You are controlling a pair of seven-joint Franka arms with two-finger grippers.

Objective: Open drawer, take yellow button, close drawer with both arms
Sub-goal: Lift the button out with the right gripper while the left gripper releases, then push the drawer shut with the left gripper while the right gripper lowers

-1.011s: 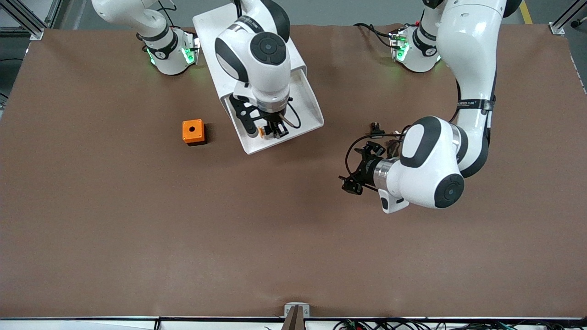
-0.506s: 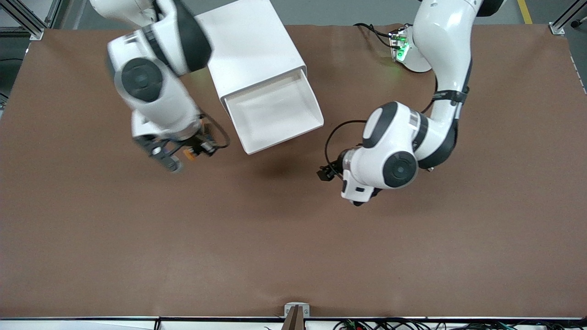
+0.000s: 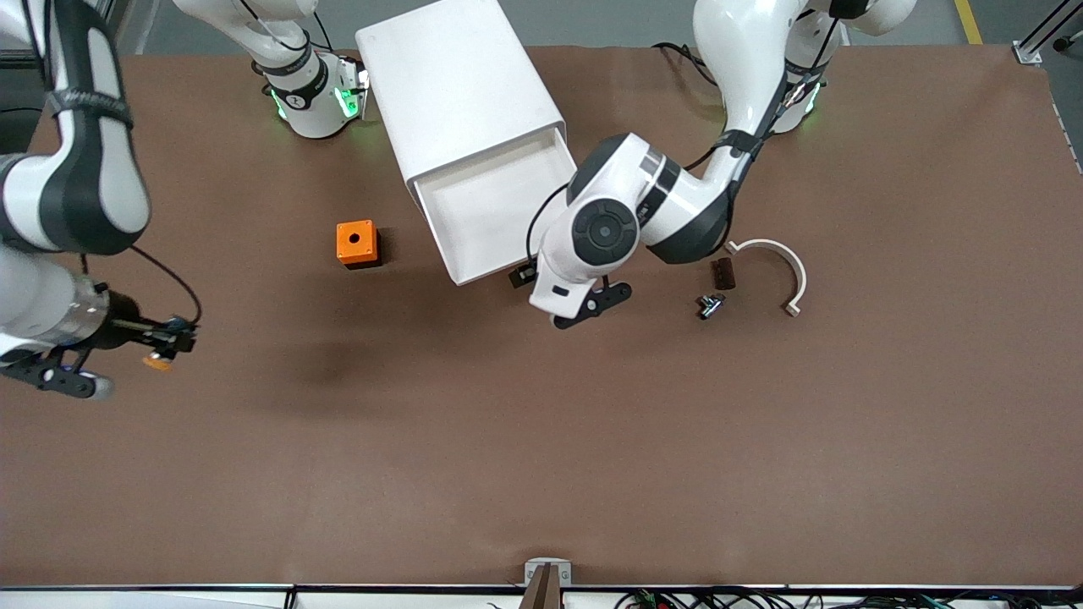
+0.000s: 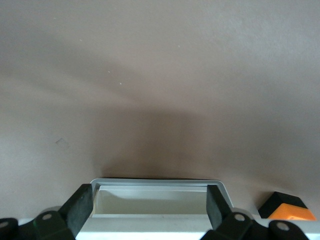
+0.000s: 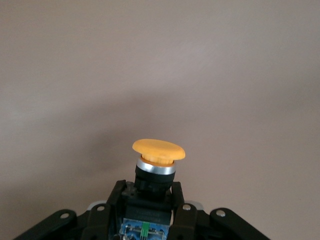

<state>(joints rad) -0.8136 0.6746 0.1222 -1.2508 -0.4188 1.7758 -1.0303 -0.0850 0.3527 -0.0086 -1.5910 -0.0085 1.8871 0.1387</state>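
The drawer [image 3: 474, 245] is the top one of the white cabinet [image 3: 457, 85]; it stands pulled out and its tray looks bare. My left gripper [image 3: 523, 276] is at the drawer's front, well above the table. In the left wrist view it [image 4: 150, 199] is open, with the drawer's front lip [image 4: 155, 182] between the fingers [image 4: 80, 206]. My right gripper [image 3: 169, 342] is over bare table at the right arm's end. It [image 5: 150, 189] is shut on the button's black body, and the orange cap [image 5: 158, 150] sticks out past the fingertips. The button [image 3: 157, 363] also shows in the front view.
An orange cube with a round hole [image 3: 356, 243] sits beside the drawer toward the right arm's end and shows in the left wrist view [image 4: 290, 212]. Toward the left arm's end lie a white curved piece [image 3: 783, 258], a dark brown block [image 3: 722, 273] and a small black-silver part [image 3: 709, 304].
My right gripper lifted the button out of the drawer and swung it to the right arm's end of the table. My left arm moved to the drawer's front, uncovering the small parts.
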